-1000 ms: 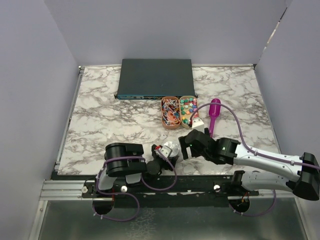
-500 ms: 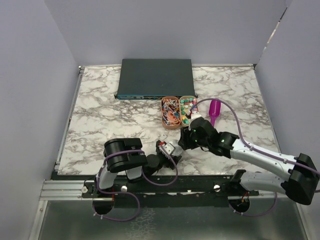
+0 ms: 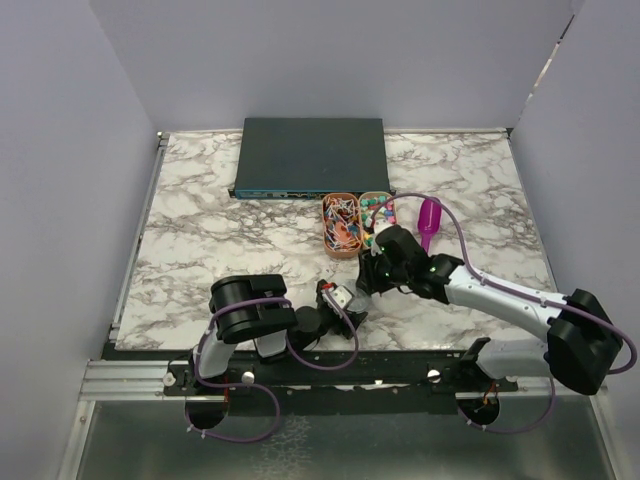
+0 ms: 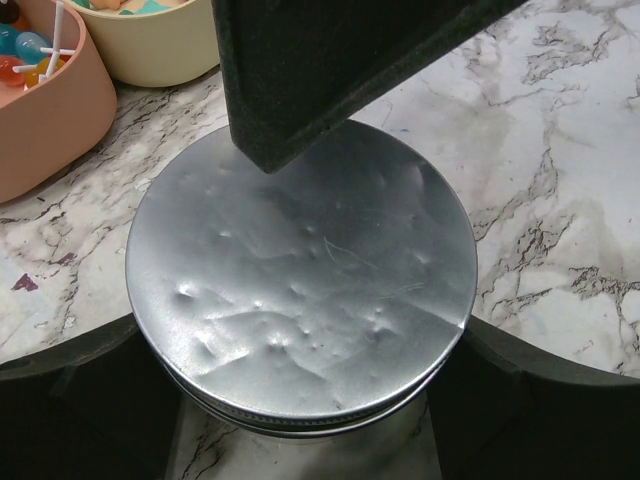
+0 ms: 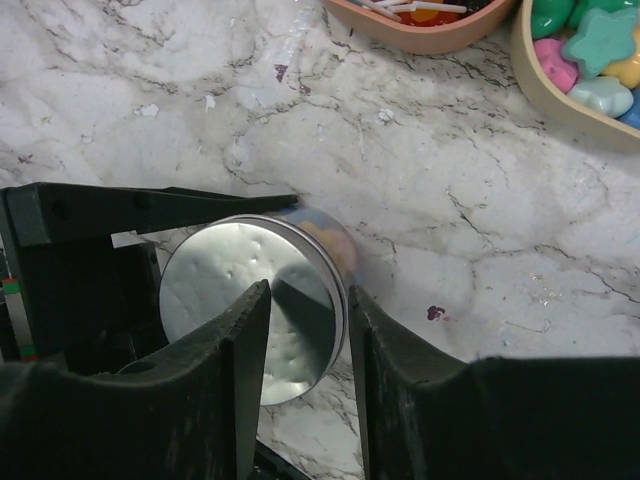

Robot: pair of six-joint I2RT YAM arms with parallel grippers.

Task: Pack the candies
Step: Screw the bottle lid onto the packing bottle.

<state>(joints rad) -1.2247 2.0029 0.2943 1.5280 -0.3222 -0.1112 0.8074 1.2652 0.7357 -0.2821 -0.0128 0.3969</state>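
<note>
**Jar clamped, contents mostly out of sight**

We see little of the jar (image 5: 330, 240) itself. From the left wrist its round metal lid (image 4: 300, 270), dull silver and pocked with small dents, covers everything below it, and a black finger of the right hand cuts across the top of that view. The left hand (image 4: 300, 400) is clenched on the jar, one black finger pressed to each side under the lid's rim. From the right wrist a sliver of clear wall shows beyond the lid, with blurred orange and blue inside; we cannot make out single sweets there. The right hand (image 5: 307, 300) hovers over the lid, its fingers parted by a narrow gap with nothing between them.

The candies (image 3: 378, 212), glossy and pastel, lie in a cream oval tray (image 5: 545, 90) cut off by the frame edge. It sits beside a peach tray (image 3: 340, 228) on the marbled bench (image 3: 220, 230). From above, the right arm hides the cream tray's nearer end.
</note>
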